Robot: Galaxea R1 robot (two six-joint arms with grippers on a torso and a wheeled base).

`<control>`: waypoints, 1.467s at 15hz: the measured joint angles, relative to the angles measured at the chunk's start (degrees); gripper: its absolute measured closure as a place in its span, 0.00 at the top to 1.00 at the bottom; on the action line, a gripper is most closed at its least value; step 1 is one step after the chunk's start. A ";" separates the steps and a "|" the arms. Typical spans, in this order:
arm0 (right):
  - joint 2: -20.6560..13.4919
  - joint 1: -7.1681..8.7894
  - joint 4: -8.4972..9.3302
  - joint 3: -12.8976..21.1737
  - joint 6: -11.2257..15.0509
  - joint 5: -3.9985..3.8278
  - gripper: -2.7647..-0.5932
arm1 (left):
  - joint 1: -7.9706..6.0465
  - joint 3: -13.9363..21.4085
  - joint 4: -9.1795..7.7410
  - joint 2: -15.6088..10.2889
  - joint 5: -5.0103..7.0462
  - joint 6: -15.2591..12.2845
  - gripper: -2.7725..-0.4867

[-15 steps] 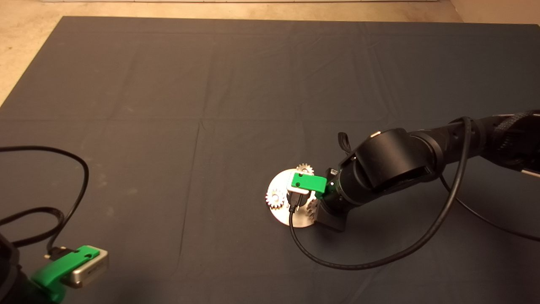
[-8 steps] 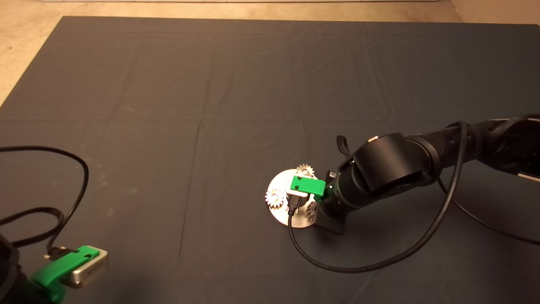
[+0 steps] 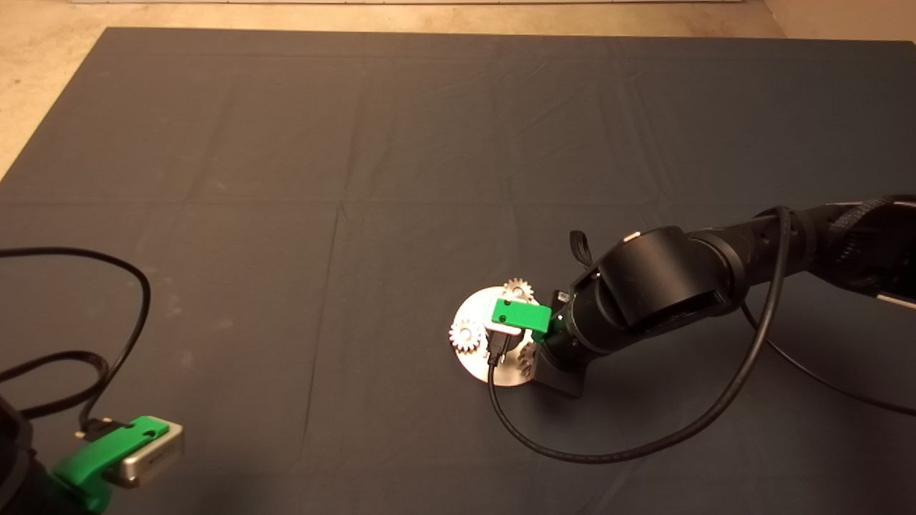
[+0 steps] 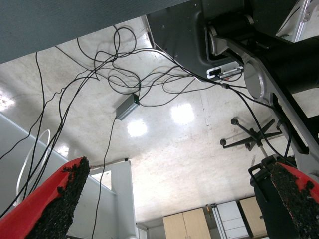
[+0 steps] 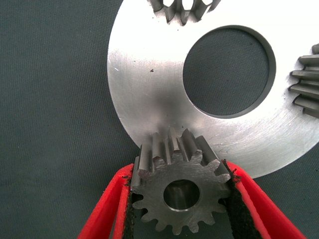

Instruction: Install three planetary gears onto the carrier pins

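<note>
The right gripper [image 5: 182, 199] is clamped on the third gear [image 5: 180, 188], one red finger [image 5: 107, 209] on each toothed flank, at the disc's [image 5: 149, 94] rim nearest the right arm. In the right wrist view the gear's bore looks dark, and I can't make out the pin's top in it, so I can't tell whether the gear is seated or in line with the pin; what counts for the coming move is that bore and pin stay coaxial, so any release should be a straight opening with no sideways drag. The other two gears [image 3: 467, 335] [image 3: 517, 289] sit on the disc's far rim, one toward the left side of the mat [image 3: 286, 179] and one toward its back edge. The head view shows all this layout but hides all but some teeth of the held gear behind the gripper; the wrist view shows the grip and the bore but only slivers of the other gears. The left gripper [image 4: 174, 199] is parked at the mat's lower left corner, fingers wide apart, well away from the disc and looking at floor cables.
</note>
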 joint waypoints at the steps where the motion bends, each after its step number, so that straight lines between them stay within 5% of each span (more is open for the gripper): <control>1: -0.01 0.00 0.00 0.00 0.00 0.02 0.24 | 0.00 0.00 0.00 0.00 0.00 0.00 0.93; 14: -0.27 0.71 0.22 1.24 0.11 0.77 0.39 | 0.00 0.00 0.00 -0.02 0.00 0.00 0.93; 18: -2.59 5.79 2.69 5.07 3.63 0.80 0.46 | 0.00 0.00 0.00 0.00 0.00 0.02 0.93; 19: -4.25 8.42 4.50 6.96 6.33 1.02 0.50 | 0.00 0.00 0.00 0.00 -0.01 0.02 0.93; 22: -13.97 12.07 6.77 8.67 10.15 1.60 0.53 | 0.00 0.00 0.00 -0.11 0.00 0.05 1.00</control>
